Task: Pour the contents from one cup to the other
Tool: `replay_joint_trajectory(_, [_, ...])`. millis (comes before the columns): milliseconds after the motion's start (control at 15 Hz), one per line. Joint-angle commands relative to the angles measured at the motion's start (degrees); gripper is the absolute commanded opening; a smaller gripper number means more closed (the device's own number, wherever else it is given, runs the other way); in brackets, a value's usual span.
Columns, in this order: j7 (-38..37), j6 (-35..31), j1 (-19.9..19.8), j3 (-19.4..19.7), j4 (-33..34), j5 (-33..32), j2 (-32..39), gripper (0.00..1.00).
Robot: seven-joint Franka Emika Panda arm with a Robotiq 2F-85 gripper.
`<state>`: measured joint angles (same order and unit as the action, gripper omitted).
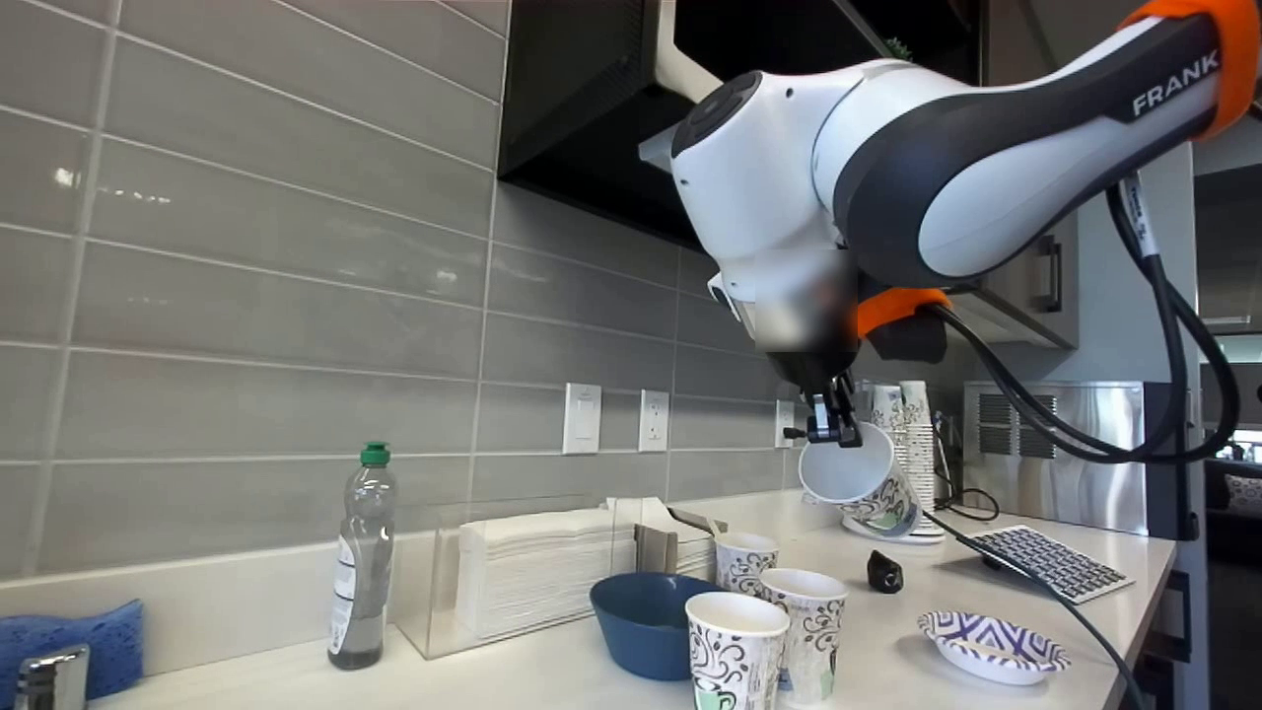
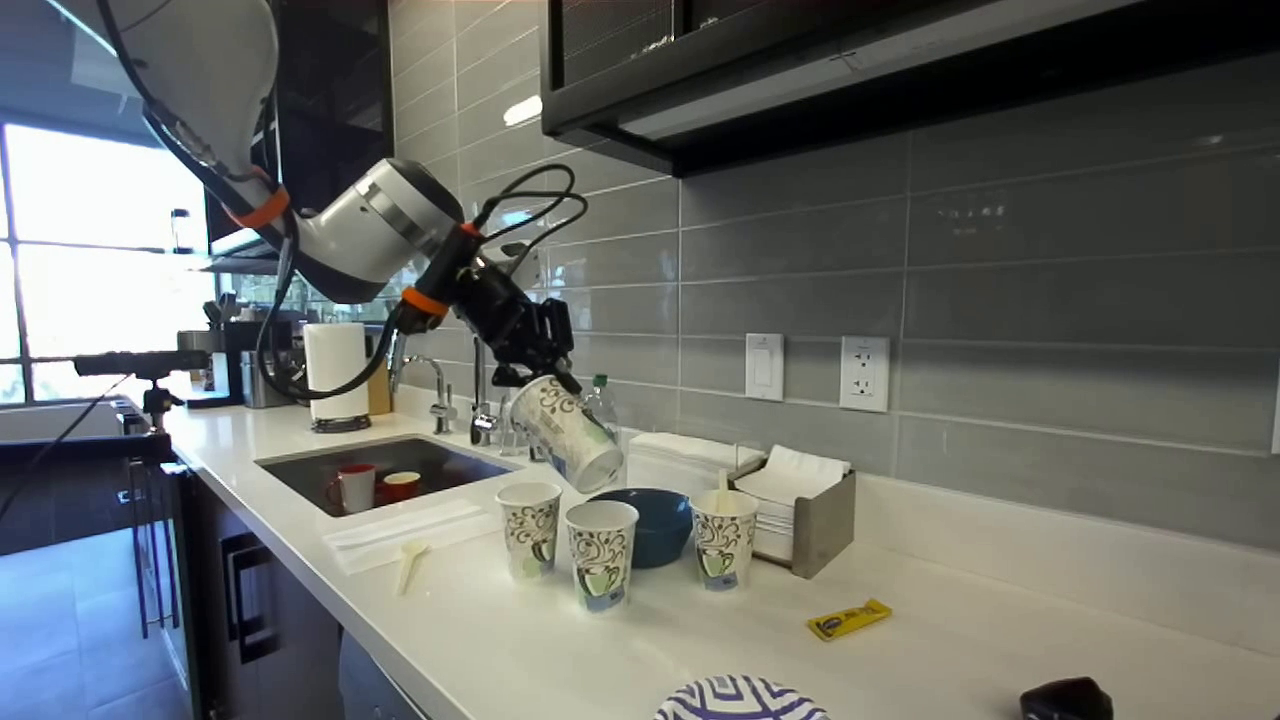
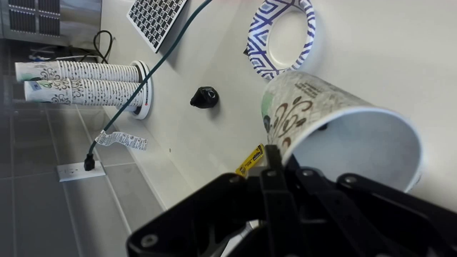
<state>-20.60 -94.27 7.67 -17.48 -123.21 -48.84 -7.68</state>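
My gripper [image 1: 834,434] is shut on the rim of a white paper cup [image 1: 880,501] with a dark swirl pattern. It holds the cup tilted in the air, mouth higher than base, as an exterior view [image 2: 567,432] also shows. In the wrist view the fingers [image 3: 284,159] pinch the rim of the cup [image 3: 303,103]; a small dark spot shows on its inner wall. Three similar cups stand upright on the counter below: one nearest the sink [image 2: 530,535], a middle one [image 2: 601,560], and one with a stick in it [image 2: 724,545]. Their contents are hidden.
A blue bowl [image 2: 655,530] stands among the cups, beside the napkin holder [image 2: 828,520]. A purple-patterned paper bowl [image 1: 991,646], black object [image 1: 884,572], yellow packet [image 2: 849,620] and pale spoon [image 2: 410,563] lie on the counter. Stacked cups [image 3: 85,91], a cord and soap bottle [image 1: 362,562] stand around.
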Motion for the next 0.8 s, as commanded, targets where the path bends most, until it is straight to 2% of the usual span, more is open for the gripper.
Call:
replay_joint_trajectory(0, [-1.03, 1.76, 1.51, 1.26, 0.56, -1.38, 1.50, 0.01])
replay_joint_trajectory(733, [-8.31, 7.08, 3.24, 1.54, 4.23, -11.28, 11.15, 0.01])
